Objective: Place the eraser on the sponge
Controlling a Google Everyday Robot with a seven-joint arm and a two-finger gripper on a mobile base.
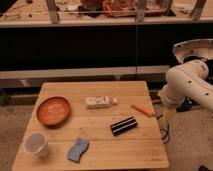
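Observation:
The eraser [124,125] is a black ribbed block lying at an angle on the wooden table [100,160], right of centre. A blue sponge [78,149] lies flat near the front edge, to the left of the eraser and a little nearer the front. My white arm [187,82] comes in from the right. Its gripper [169,116] hangs just past the table's right edge, to the right of the eraser and apart from it.
An orange bowl [53,110] sits at the left, with a white cup [36,144] in front of it. A small white bottle [99,102] lies on its side mid-table. An orange stick-like item [142,109] lies near the right edge. A dark counter wall [75,47] stands behind the table.

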